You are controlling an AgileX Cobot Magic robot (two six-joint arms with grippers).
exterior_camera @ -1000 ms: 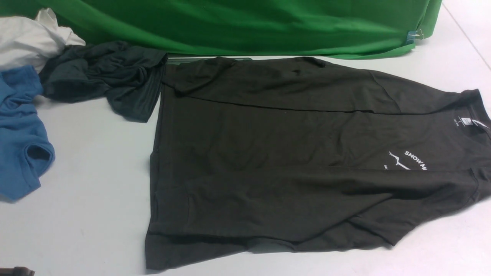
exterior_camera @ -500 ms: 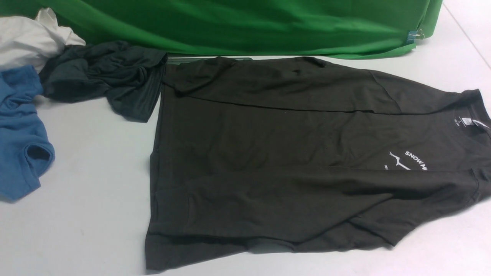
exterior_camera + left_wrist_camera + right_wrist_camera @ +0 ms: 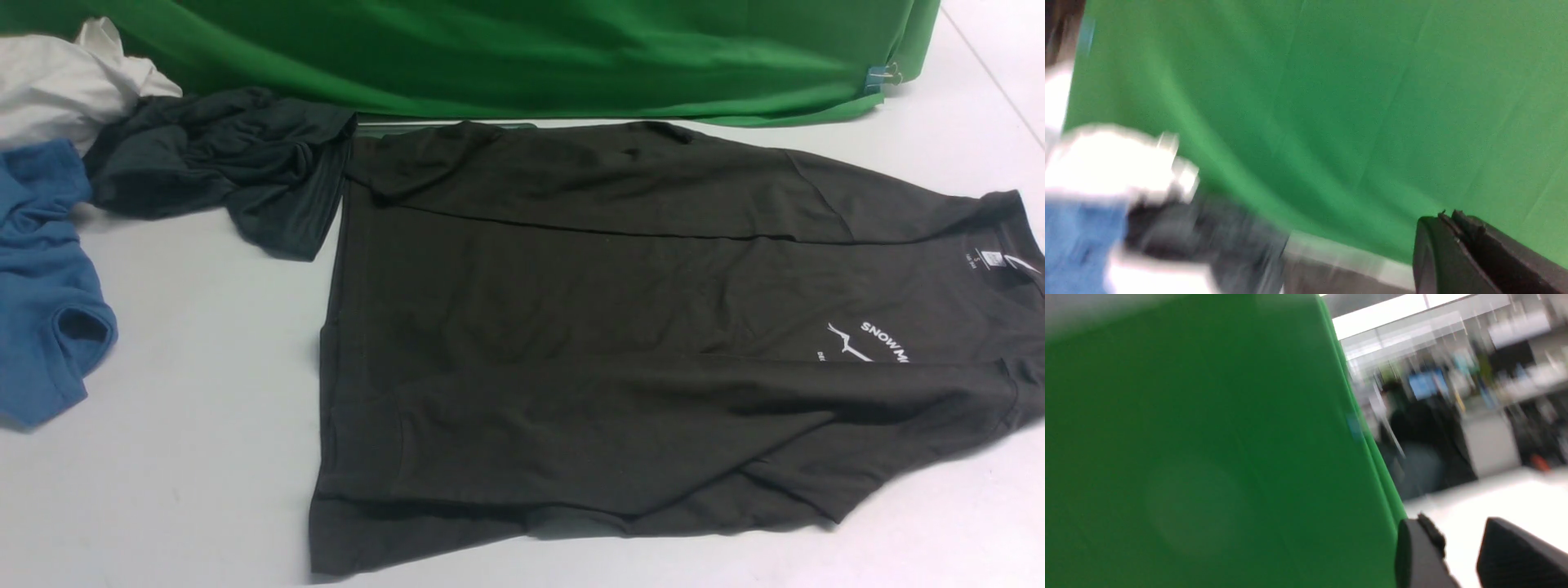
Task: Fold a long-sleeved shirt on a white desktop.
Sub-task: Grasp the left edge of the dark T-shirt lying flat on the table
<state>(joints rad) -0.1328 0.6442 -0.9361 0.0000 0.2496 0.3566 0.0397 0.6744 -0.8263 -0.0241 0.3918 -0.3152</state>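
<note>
The long-sleeved shirt (image 3: 620,343) lies flat on the white desktop (image 3: 180,367), collar (image 3: 1016,220) to the right and hem to the left. Both sleeves are folded in over the body. The white "SNOW" lettering (image 3: 886,335) and the neck label (image 3: 992,259) show near the right edge. Neither gripper appears in the front view. In the left wrist view my left gripper (image 3: 1449,216) is shut on nothing, raised and facing the green backdrop. In the right wrist view my right gripper (image 3: 1457,531) is open and empty, also off the shirt.
A crumpled dark charcoal garment (image 3: 229,163) touches the shirt's far left corner. A blue garment (image 3: 41,286) and a white cloth (image 3: 65,82) lie at the far left. The green backdrop (image 3: 531,57) hangs along the back edge, with a clip (image 3: 886,75) at its right end.
A dark piece of the left arm at the bottom left corner of the front view one second ago has left the frame. The shirt has not moved.
</note>
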